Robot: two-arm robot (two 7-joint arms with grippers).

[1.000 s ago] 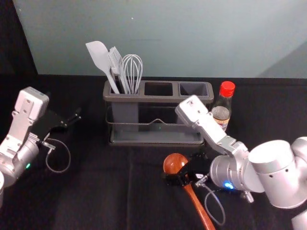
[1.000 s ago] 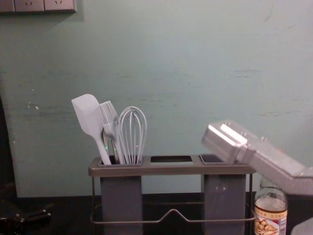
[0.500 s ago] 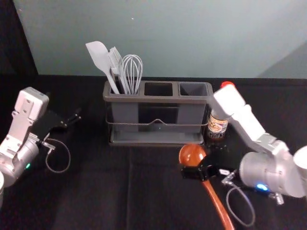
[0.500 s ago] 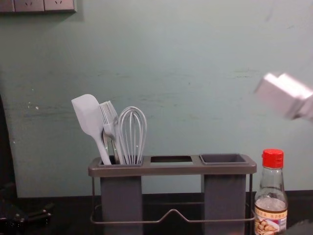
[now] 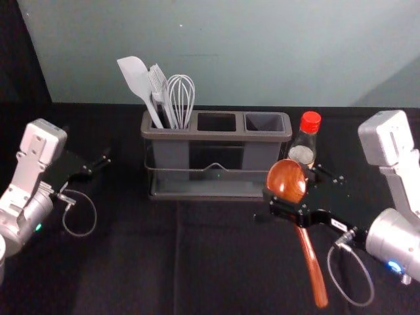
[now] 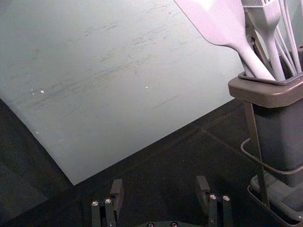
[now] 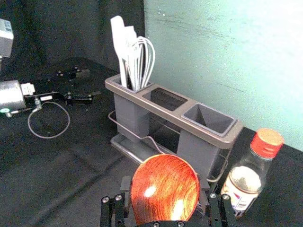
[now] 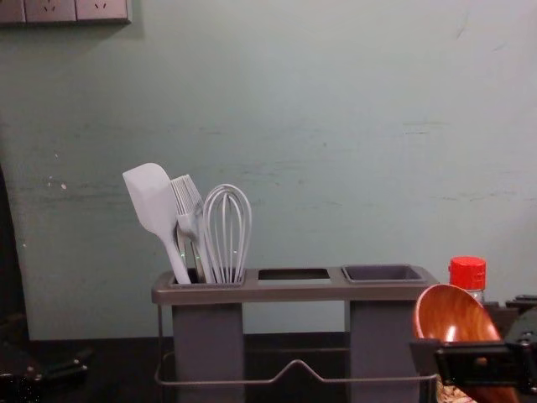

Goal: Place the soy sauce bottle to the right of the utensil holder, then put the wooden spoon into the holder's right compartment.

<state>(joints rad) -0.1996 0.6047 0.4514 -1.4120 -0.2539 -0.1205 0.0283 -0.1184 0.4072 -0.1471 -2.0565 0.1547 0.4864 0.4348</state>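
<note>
In the head view, my right gripper is shut across the bowl of the wooden spoon, whose handle slants down toward the table's front. The right wrist view has the red-brown spoon bowl between the fingertips of the right gripper. The spoon is in front of the soy sauce bottle, which stands upright beside the right end of the utensil holder. In the chest view the bowl partly hides the bottle. My left gripper is parked at the left; in its wrist view, the gripper is open.
The holder's left compartment carries a spatula, a brush and a whisk. Its middle compartment and right compartment hold nothing. A pale wall rises behind the table.
My right gripper has carried the spoon up, back and to the right, toward the bottle. The forearm no longer covers the bottle cap. The left arm, holder and bottle have stayed put.
</note>
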